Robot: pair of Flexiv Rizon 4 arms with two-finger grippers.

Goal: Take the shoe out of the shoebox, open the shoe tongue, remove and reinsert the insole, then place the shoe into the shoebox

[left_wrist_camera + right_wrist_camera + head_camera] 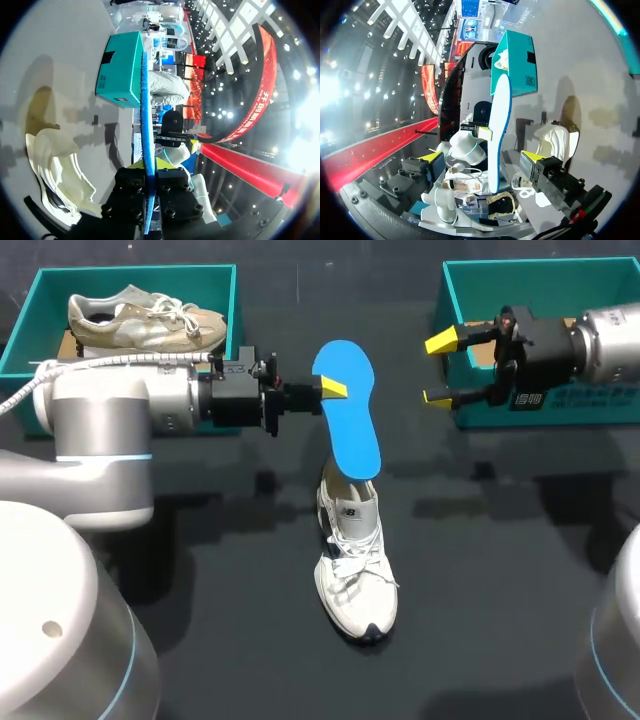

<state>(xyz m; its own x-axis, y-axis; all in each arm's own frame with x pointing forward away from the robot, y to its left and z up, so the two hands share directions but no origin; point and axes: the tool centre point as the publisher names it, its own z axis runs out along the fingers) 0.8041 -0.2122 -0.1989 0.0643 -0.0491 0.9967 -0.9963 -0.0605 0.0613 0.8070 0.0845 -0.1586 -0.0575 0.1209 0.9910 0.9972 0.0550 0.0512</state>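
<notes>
Two pincers — left pincer (pixel 337 390) clamps blue insole (pixel 352 425) above white shoe (pixel 355 565), right pincer (pixel 440 368) spread wide.

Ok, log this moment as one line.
left gripper: shut on insole, held over shoe | right gripper: open, empty, by right box | shoe: on table, insole not seated

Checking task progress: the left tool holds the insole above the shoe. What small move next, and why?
Probably lower the insole into the shoe to reinsert it: the left tool is shut on it, its lower end hangs over the heel opening, and the right tool sits open.
</notes>
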